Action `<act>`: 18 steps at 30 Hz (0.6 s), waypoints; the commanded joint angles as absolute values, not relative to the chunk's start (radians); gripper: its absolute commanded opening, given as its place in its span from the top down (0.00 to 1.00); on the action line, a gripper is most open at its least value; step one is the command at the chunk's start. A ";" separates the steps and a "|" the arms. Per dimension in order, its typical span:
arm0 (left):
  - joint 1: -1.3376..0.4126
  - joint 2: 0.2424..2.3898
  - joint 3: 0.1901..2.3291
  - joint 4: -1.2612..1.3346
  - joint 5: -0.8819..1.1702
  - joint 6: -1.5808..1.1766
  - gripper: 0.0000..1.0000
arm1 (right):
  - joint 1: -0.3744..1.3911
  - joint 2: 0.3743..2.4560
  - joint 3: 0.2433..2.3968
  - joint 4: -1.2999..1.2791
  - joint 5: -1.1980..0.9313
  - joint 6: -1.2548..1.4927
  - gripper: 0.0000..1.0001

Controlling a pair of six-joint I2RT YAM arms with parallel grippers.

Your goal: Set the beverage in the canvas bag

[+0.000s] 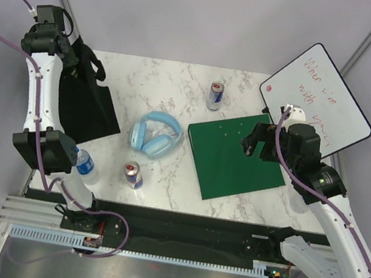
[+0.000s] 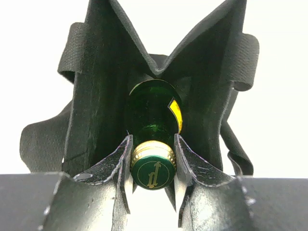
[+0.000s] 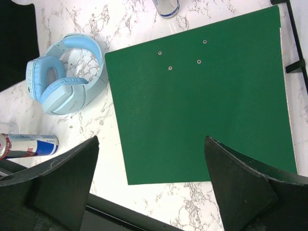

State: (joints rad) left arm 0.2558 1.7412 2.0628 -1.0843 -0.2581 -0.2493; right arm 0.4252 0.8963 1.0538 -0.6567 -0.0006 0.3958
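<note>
Left end effector (image 2: 153, 140) is clamped narrow on the neck of the green bottle (image 2: 151, 113), fingers just under the gold-rimmed cap. The bottle body sits between the cloth walls of the black bag (image 2: 96, 96), with the cap end out at my fingers. In the top view the bag is at the far left of the bench (image 1: 158, 85), with my left wrist over its mouth. Right end effector (image 3: 150, 142) is spread wide and holds nothing, hovering over the green board (image 1: 235, 157), well apart from the bag.

My read: this is the insert-and-release step, nearly done. I can't tell whether the bottle base is resting on anything.

- It's glass, so I'd push in along the bottle's axis until it meets support, and not drop it.
- The cloth folds in close on both sides of the fingers. I'd open just enough to free the neck.
- I'd back out straight along the same line so the fingers don't drag the floppy cloth or catch a loop handle (image 2: 245, 62).
- The bag could slump or tip once released, so go slowly.
- The right arm can stay parked; I'd leave the headphones (image 1: 156, 134) and the two cans alone.
</note>
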 commanded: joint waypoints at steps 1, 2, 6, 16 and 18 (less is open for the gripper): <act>0.264 1.761 2.073 -0.971 -0.302 -0.287 0.98 | 0.423 0.894 1.048 -0.621 0.018 0.385 0.02; 0.262 1.759 2.056 -0.962 -0.282 -0.288 0.98 | 0.423 0.896 1.048 -0.621 0.020 0.385 0.02; 0.262 1.759 1.962 -0.930 -0.256 -0.290 0.98 | 0.423 0.894 1.048 -0.621 0.021 0.385 0.02; 0.262 1.707 1.724 -0.795 -0.210 -0.302 0.98 | 0.423 0.922 1.069 -0.641 0.035 0.387 0.02; 0.262 1.710 1.691 -0.773 -0.201 -0.298 0.98 | 0.423 0.920 1.072 -0.641 0.035 0.393 0.02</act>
